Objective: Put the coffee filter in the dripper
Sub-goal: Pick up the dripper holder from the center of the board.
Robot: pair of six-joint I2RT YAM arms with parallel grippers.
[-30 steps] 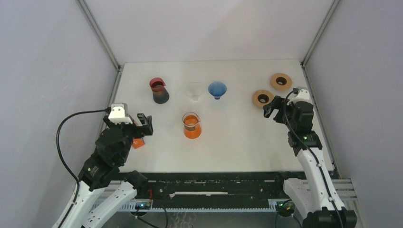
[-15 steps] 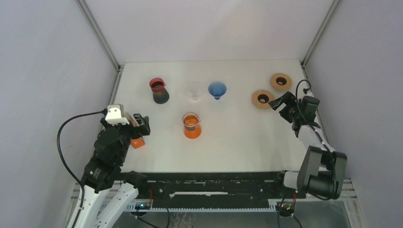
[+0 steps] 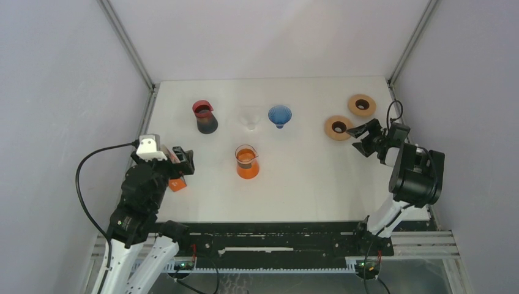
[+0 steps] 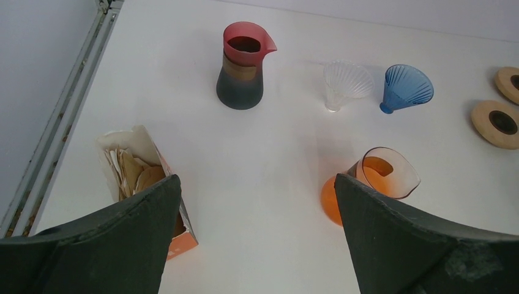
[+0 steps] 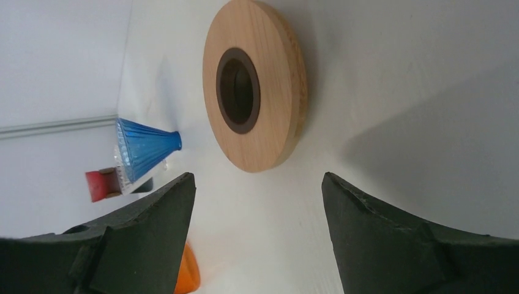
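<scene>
Nothing is done yet: the coffee filters [image 4: 136, 171] sit in their orange box [image 4: 183, 242] near the bench's [image 3: 306, 184] left edge, below the left fingers [image 4: 110, 245], which are spread wide and empty, while the clear dripper [image 4: 346, 81] and blue dripper [image 4: 407, 87] stand bare toward the back. The right fingers [image 5: 141, 239], less wide and also empty, hover by a wooden ring [image 5: 257, 86] near the right edge. The way from box to drippers looks open, with only the orange carafe [image 4: 373, 184] to skirt.
</scene>
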